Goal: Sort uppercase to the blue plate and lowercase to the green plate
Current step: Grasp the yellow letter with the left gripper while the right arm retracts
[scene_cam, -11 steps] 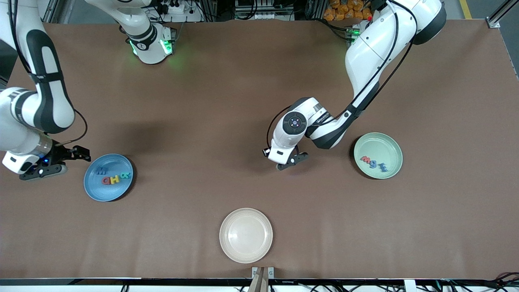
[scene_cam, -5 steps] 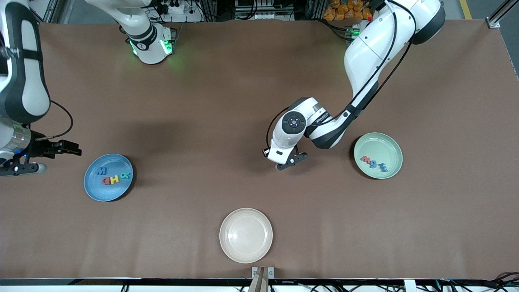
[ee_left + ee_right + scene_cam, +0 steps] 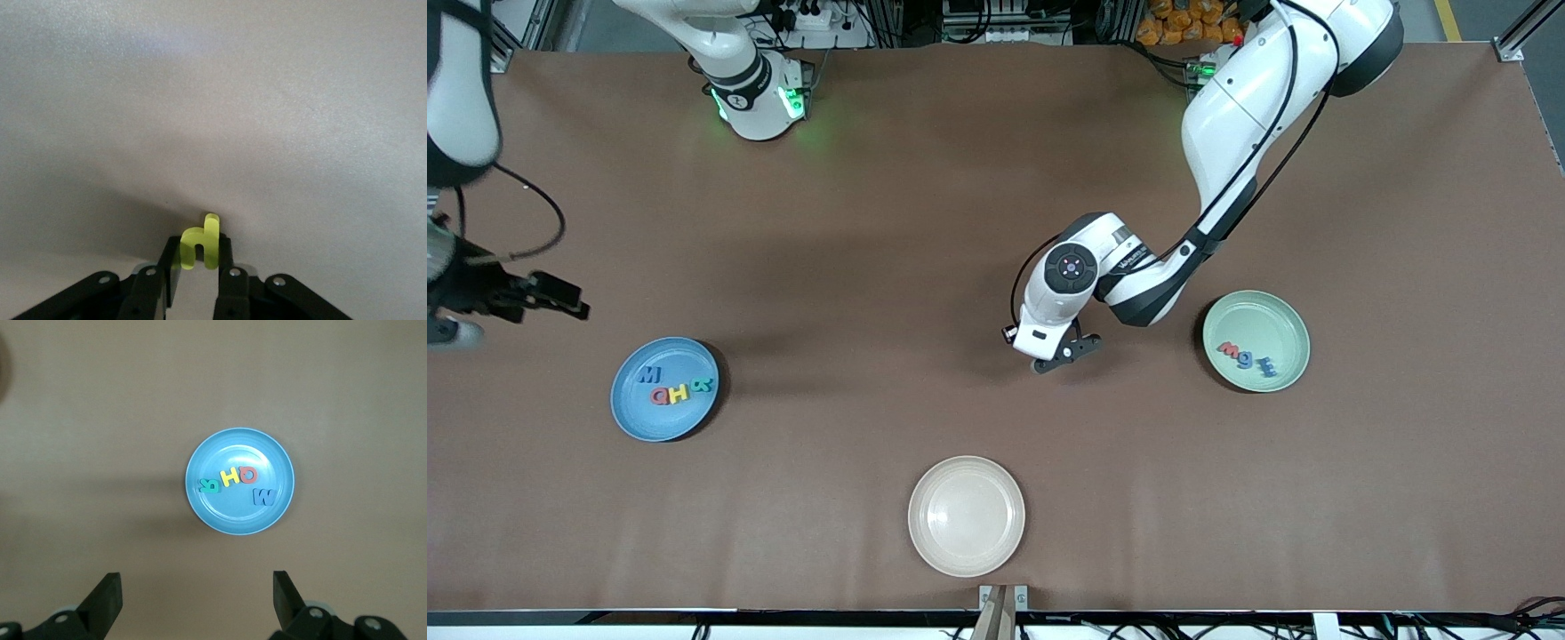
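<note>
Item: your left hand (image 3: pixel 197 267), pinching the small yellow hooked foam lowercase letter (image 3: pixel 199 245) over bare worktop (image 3: pixel 925 222) beside the round pale mint-green plastic plate (image 3: pixel 1285 311), its destination; right hand (image 3: pixel 193 597) wide, moving up and away from the blue plate.

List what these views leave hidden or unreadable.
- Front view: the right gripper is cut off by the picture's edge.
- Front view: the left gripper and wrist hide the yellow lowercase letter; only the left wrist view shows it.
- Front view: the lowercase letters on the green plate are too small to read.
</note>
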### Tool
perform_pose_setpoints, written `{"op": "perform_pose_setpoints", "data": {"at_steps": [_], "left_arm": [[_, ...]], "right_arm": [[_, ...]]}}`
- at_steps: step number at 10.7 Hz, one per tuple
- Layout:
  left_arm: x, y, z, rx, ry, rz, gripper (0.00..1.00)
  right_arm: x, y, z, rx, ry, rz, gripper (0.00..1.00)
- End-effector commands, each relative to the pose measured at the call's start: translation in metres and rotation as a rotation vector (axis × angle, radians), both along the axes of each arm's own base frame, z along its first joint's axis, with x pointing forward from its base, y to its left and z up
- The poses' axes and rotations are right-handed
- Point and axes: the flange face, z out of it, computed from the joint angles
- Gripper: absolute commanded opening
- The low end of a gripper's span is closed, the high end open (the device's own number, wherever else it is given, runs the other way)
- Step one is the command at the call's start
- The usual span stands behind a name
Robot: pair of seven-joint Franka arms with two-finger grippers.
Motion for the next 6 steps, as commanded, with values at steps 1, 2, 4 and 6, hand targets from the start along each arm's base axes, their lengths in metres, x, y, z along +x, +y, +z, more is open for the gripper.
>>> {"op": "perform_pose_setpoints", "data": {"at_steps": [1,2,4,6], "left_arm": [[0.004,0.011,-0.005,0.054,0.024,0.003,0.1],[0.005,0.016,-0.003,0.071,0.035,-0.012,0.09],[0.009,0.028,0.01,0.104,0.05,-0.101,0.03],[0.014,0.045,0.022,0.138,0.074,-0.2,0.01]], "right_arm": [[-0.017,0.003,0.035,-0.012,-0.007,-0.002,1.0],[-0.02,0.002,0.05,-0.035,0.008,0.011,1.0],[-0.026,0.001,0.078,-0.067,-0.011,0.025,1.0],[-0.04,0.005,0.101,-0.05,0.038,0.017,1.0]]}}
